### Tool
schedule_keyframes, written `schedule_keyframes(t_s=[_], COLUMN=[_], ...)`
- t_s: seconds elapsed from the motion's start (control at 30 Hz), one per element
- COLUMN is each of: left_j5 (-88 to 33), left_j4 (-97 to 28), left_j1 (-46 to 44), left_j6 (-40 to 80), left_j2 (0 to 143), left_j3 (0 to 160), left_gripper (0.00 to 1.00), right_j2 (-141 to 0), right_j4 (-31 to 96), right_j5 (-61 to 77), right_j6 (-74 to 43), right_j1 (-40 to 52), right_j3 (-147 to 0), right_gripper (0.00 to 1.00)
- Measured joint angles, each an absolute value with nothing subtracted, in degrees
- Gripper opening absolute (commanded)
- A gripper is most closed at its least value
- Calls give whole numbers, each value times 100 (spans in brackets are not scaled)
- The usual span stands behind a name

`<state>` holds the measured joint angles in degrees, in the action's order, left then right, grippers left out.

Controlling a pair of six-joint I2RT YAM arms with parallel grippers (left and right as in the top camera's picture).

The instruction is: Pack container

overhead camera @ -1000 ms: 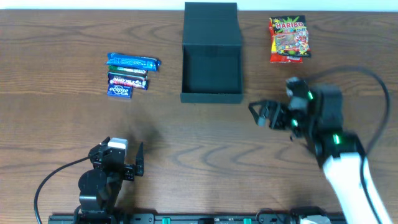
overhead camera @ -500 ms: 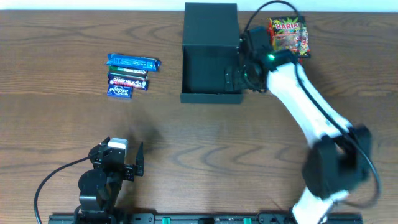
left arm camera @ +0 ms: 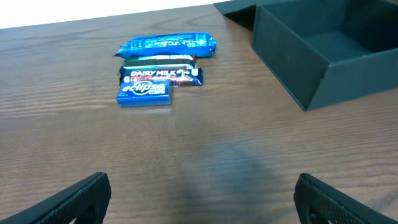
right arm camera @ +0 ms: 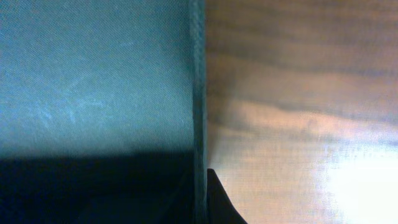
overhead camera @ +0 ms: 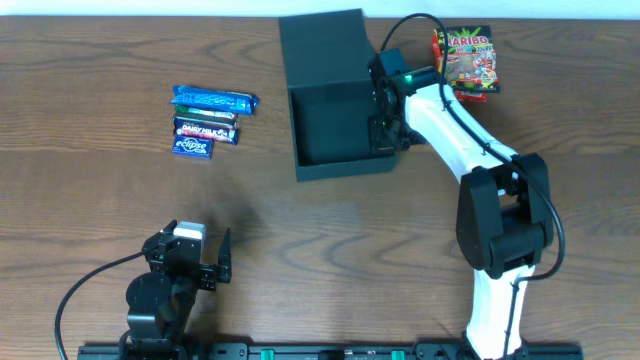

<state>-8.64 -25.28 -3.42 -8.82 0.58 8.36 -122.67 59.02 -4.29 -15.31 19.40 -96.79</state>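
Slightly skewed container (overhead camera: 335,120), long axis near-to-far (flap far), right hand (overhead camera: 386,120) clamping wall

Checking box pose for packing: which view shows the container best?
Overhead: the whole container shows, lid flap open, interior empty, slightly skewed. Left wrist catches only one corner and part of the interior. Right wrist shows just one wall edge, close up.
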Motion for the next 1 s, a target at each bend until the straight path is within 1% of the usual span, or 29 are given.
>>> schedule_keyframes(t_s=[0.33, 0.5, 0.7, 1.0], left_j5=[-864, -864, -864, -864], left_j4=[-2526, -2528, -2528, -2528], left_j1=[-342, -342, -342, -342], left_j6=[-882, -882, -882, -882], left_j2=[58, 58, 58, 58], left_j3=[836, 836, 836, 836], left_gripper=[95, 95, 95, 95], right_j2=[-11778, -11194, -10704, -10645], right_j4=[6711, 6591, 6084, 6064], right_j5=[-99, 58, 200, 257], right_j6=[-1999, -2324, -2526, -2711], right_j1=[2018, 2161, 2405, 2523], right_j3=[-9566, -8702, -7625, -7443], right_gripper=[1, 1, 1, 1])
